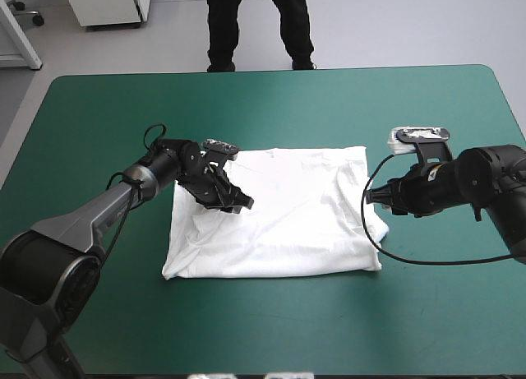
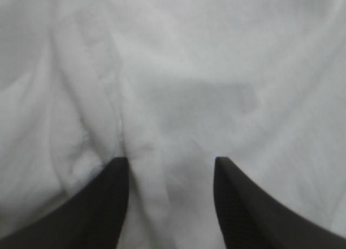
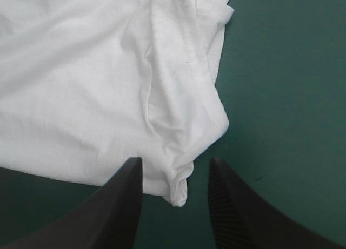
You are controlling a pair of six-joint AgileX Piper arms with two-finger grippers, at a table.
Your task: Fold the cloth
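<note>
I worked in what looked like a lab: a table (image 1: 271, 99) under a teal-green cover, a white cabinet (image 1: 111, 2) beyond it on pale floor (image 1: 394, 25).

The table (image 1: 271, 67) in front of me has a smooth teal-green cover (image 1: 271, 334) with rounded far corners and a straight far edge.

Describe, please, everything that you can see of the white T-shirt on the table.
The T-shirt is white, thin soft fabric, lying flat as a rough rectangle mid-table on the teal-green cover. It is mostly smooth, with creases and a stitched seam near its left edge and a bunched fold along its right edge. The left end effector hangs over its left part, fingers open; the right end effector is at its right edge, open, nothing between its fingers.
</note>
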